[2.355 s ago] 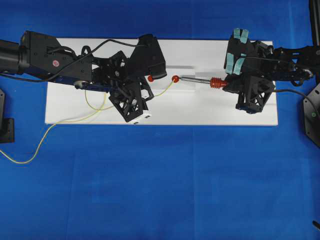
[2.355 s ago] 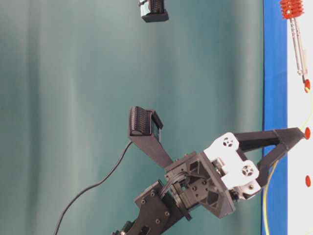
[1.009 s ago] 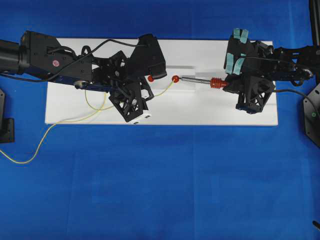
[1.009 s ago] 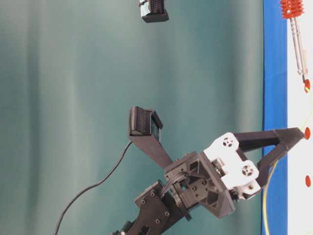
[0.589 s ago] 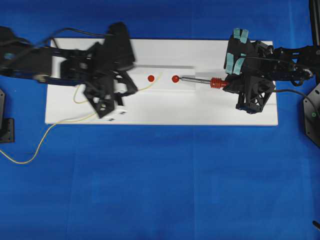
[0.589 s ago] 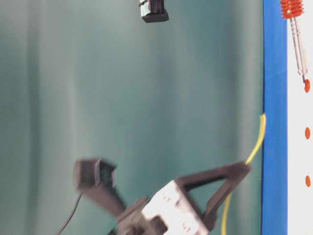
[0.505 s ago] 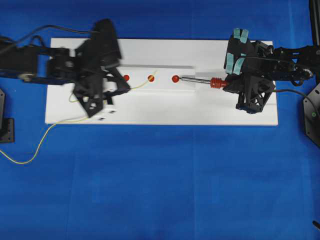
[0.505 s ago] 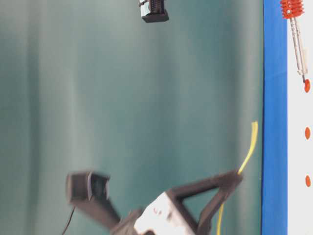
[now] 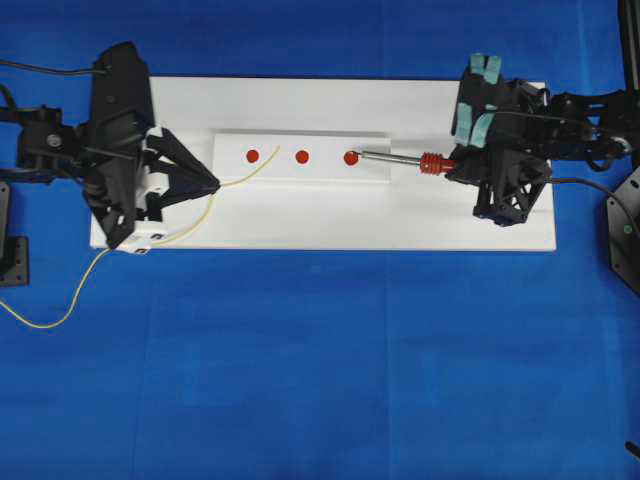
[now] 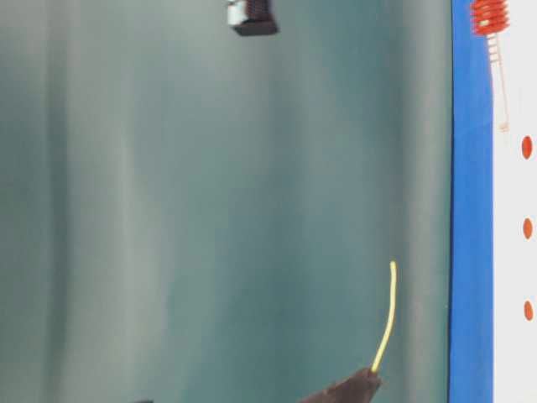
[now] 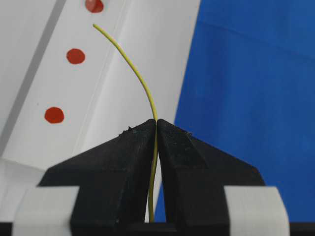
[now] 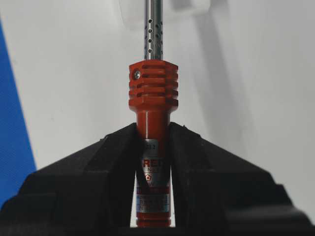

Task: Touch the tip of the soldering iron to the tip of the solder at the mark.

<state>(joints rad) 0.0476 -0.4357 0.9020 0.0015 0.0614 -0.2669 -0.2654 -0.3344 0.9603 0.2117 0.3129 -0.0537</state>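
Solder sat pinched in the left gripper at the left of the overhead frame, jaws clenched on the wire as the left wrist view showed. Its free end curved up and right and stopped just past the leftmost of three red marks, apparently raised above the board rather than lying on it, going by the table-level view. The rest of the wire trailed down to the lower left, off the board and onto the blue cloth.

Further right, the iron lay level with its tip at the rightmost mark. Its red handle was clamped in the right gripper, jaws tight around it.

So both tools were in hand and the iron seemed placed, but the two tips were well apart, with one mark between them. By my judgement the contact itself was already made: what remained was drawing both tools away.

A white board with a raised strip carrying the marks lay on the blue cloth. The table-level view showed a plain teal backdrop behind the rig.
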